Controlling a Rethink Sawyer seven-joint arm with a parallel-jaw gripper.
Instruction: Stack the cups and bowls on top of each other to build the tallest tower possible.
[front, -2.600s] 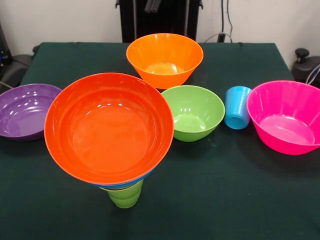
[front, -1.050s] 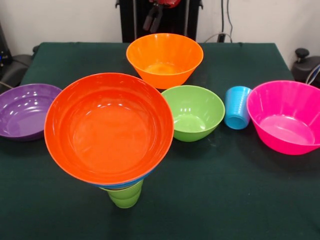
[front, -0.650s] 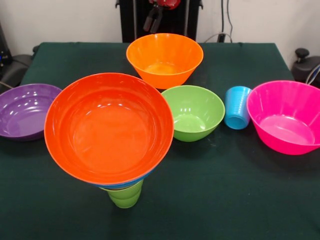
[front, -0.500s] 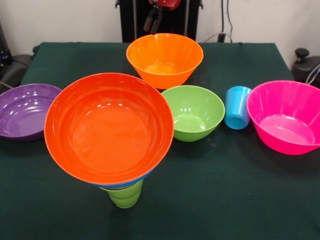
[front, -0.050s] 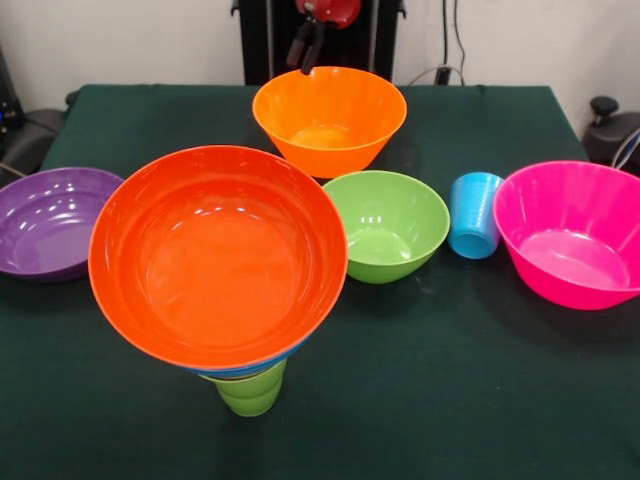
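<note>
Already a tower of 3 pieces is seen at the near side of the table (front, -0.050s: 500, 400): the lime green cup (front, -0.050s: 250, 392) stands at the bottom, a blue bowl (front, -0.050s: 262, 366) shows only as a thin rim above it, and the large red-orange bowl (front, -0.050s: 218, 255) is seated on top, mouth up. 4 bowls and 1 cup are left loose: the yellow-orange bowl (front, -0.050s: 330, 118) at the far middle, the green bowl (front, -0.050s: 386, 225) just in front of it, the light blue cup (front, -0.050s: 475, 214) lying between the green bowl and the pink bowl (front, -0.050s: 570, 234), and the purple bowl (front, -0.050s: 52, 220) well apart at the other side. The gripper (front, -0.050s: 304, 58) is seen hanging just above the far rim of the yellow-orange bowl; nothing is held, and its fingers are parted. The step in hand is judged to be the approach to that bowl. A rim grasp is called for next, then a level, centred placing on the top-heavy tower, which could easily be tipped.
</note>
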